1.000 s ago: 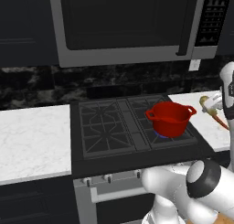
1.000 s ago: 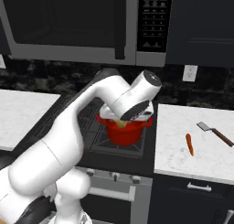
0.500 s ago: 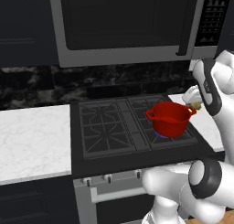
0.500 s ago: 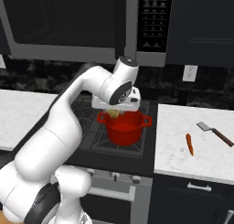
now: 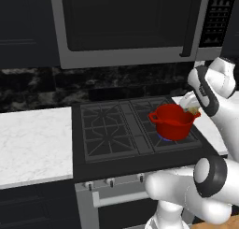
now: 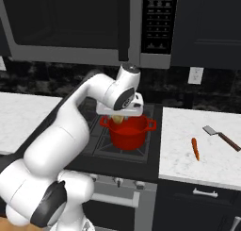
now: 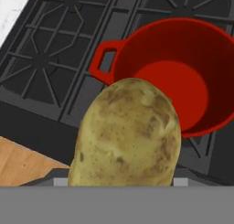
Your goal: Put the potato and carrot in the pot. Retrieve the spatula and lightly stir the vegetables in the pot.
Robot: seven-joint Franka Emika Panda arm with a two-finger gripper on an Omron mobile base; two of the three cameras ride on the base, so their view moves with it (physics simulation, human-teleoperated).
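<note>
My gripper (image 6: 118,114) is shut on the potato (image 7: 128,136), a beige speckled lump that fills the front of the hand view and hides the fingertips. It hangs just above the near rim of the red pot (image 7: 183,81), which is empty inside. The pot (image 5: 172,123) stands on the stove's front right burner, with the potato (image 5: 192,110) at its right edge in the left base view. In the right base view the potato (image 6: 117,118) hangs over the pot (image 6: 129,135). On the right counter lie the orange carrot (image 6: 195,149) and the spatula (image 6: 221,136).
The black gas stove (image 5: 112,130) has raised grates around the pot. A microwave (image 5: 126,27) hangs low over the stove. White marble counters flank the stove, left (image 5: 32,144) and right (image 6: 207,169). A wall outlet (image 6: 195,75) sits behind the right counter.
The arm has swung from the right counter to the pot, carrying the potato. The potato now hangs over the pot's rim. Carrot and spatula have not moved.
</note>
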